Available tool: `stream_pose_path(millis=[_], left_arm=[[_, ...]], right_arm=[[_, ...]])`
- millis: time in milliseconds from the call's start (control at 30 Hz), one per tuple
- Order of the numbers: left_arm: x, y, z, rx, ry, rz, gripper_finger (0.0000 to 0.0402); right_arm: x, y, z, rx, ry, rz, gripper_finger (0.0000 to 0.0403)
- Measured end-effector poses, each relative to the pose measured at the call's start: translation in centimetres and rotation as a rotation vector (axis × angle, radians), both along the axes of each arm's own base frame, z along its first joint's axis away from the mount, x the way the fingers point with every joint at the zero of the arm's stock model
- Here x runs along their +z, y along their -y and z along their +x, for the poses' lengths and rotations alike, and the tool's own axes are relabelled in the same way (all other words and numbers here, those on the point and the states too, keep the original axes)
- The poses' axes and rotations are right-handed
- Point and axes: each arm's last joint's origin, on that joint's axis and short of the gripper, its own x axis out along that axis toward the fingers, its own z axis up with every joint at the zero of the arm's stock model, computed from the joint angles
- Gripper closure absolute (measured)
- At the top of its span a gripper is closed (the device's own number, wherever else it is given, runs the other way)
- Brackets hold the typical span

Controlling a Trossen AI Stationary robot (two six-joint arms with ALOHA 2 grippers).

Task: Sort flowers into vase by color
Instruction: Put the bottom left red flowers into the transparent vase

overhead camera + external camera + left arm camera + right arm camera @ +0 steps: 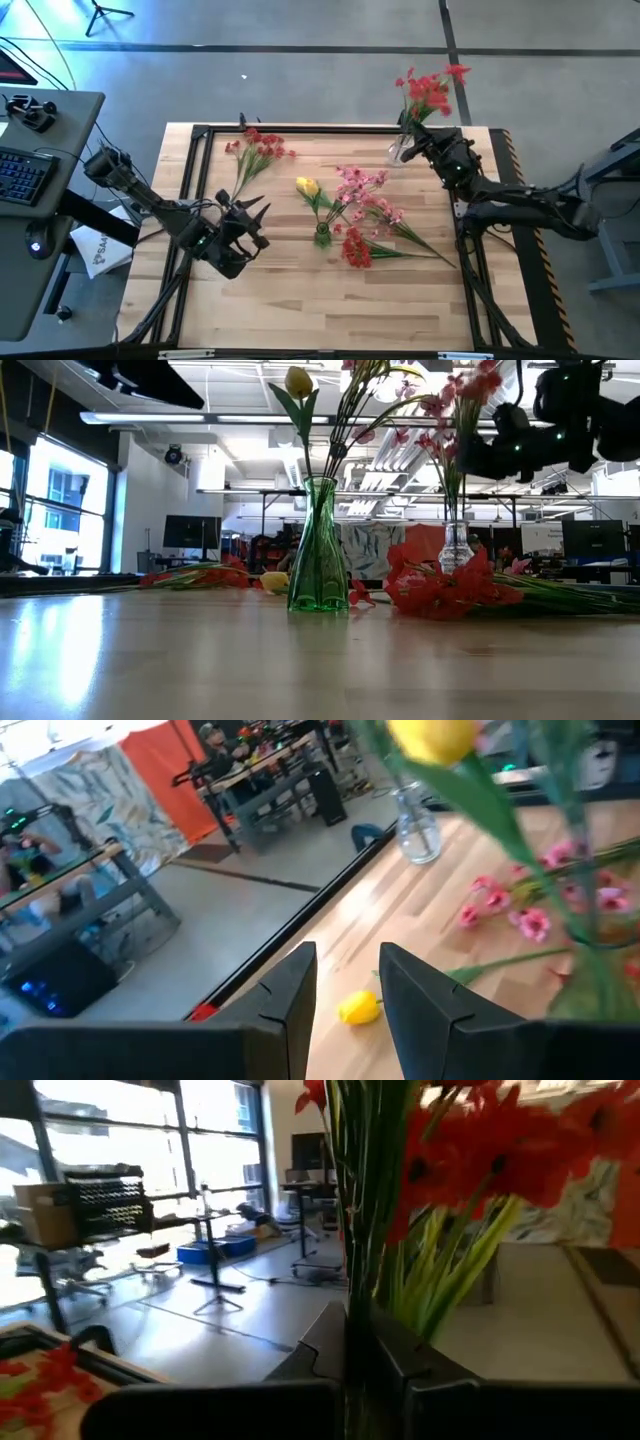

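While left gripper (pixel 345 1005) gapes empty, right gripper (pixel 372 1345) pinches red flowers (pixel 480 1150).

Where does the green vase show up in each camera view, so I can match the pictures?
High view: green vase at table centre, seen from above.
Low view: green vase upright, middle of the picture.
Left wrist view: only a blurred green shape at the right edge, perhaps the vase; cannot tell.
Right wrist view: not in it.
Shared landmark: the clear vase near the table's far right corner.
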Motion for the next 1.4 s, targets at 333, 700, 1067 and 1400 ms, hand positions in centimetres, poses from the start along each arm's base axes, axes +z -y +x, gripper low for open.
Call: stream_pose_path(millis=[333, 700, 1067, 1400], left_arm=[[-0.1, -1.4, 0.7, 0.047, -0.021, -0.026, 0.03], [-0.2, -1.6, 0.9, 0.037, -0.04, -0.053, 0.03], [-0.2, -1.5, 0.9, 0.035, -0.034, -0.067, 0.03], [-0.2, -1.5, 0.9, 0.038, -0.022, -0.078, 0.03]], right_arm=[[-1.8, 1.8, 0.3, 0.042, 0.006, 0.094, 0.0396], [-2.0, 2.7, 1.2, 0.04, -0.154, 0.248, 0.029], [3.0, 2.6, 1.2, 0.021, -0.477, 0.556, 0.0173], [6.3, 1.9, 1.8, 0.165, -0.491, 0.52, 0.0172]])
